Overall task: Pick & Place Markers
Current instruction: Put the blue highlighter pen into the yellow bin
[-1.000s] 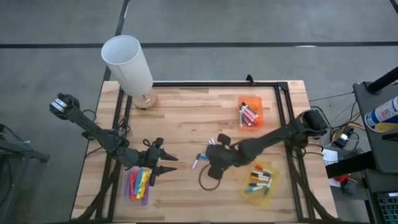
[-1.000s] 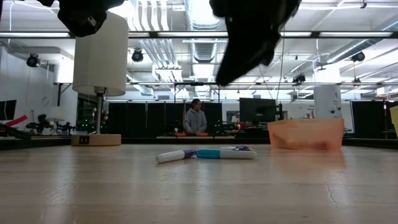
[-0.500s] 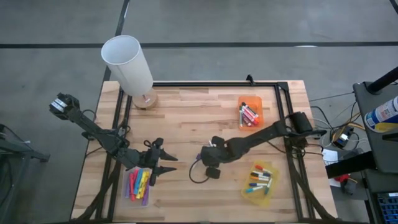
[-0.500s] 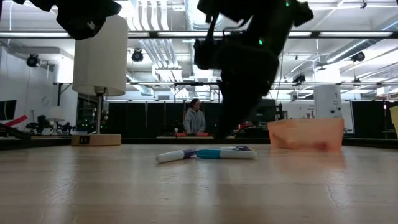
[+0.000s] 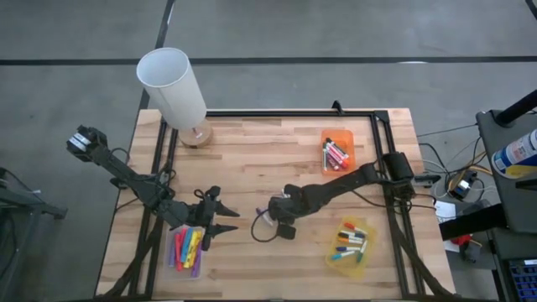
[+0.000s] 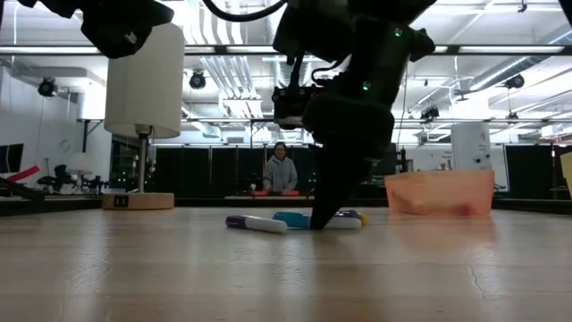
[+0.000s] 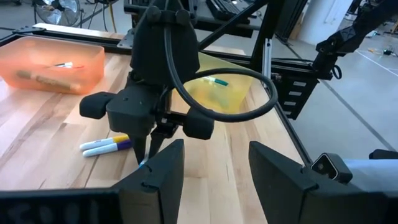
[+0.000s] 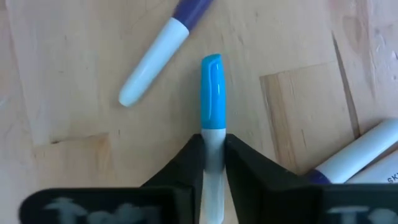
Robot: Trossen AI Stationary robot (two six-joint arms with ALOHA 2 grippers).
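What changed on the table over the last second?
The right claw came down from above onto the loose markers and closed on the blue-capped marker; the purple-capped marker got nudged aside. The left claw stayed open over its bin.

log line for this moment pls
right gripper: shut on blue marker, at table | left gripper: open, waiting above clear bin

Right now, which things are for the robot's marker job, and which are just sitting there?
For the job:
- blue-capped marker, pinched by the right end effector
- purple-capped marker on the wood
- markers in the orange bin
- markers in the yellow bin
- left end effector, open, waiting

Just sitting there:
- lamp
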